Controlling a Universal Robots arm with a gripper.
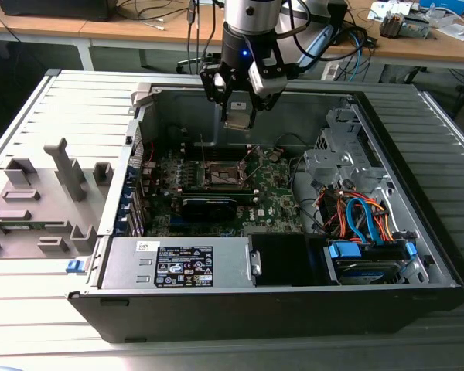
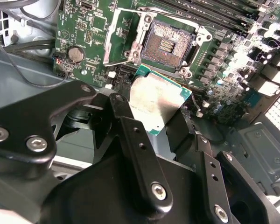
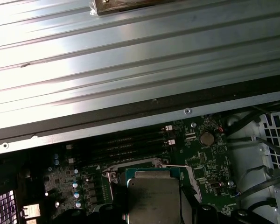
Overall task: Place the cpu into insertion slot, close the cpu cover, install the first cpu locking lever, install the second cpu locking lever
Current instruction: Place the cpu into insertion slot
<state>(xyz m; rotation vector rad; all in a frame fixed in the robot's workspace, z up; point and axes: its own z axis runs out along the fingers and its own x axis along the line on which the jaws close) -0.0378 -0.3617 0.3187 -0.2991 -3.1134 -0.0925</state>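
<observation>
My gripper hangs over the open computer case, shut on the cpu, a small square chip with a silver top and a green edge. In the second wrist view the cpu sits between the black fingers, above and apart from the insertion slot. The slot's brownish-gold pin field is bare. The cpu cover stands swung open beside it. In the exterior view the insertion slot lies on the green board below the gripper. In the first wrist view the cpu hides the slot.
The case wall rises close behind the gripper. Black memory sticks run beside the socket. A drive cage with orange and blue cables is at the exterior view's right, and a power supply sits at the front. Grey fixtures stand at the left.
</observation>
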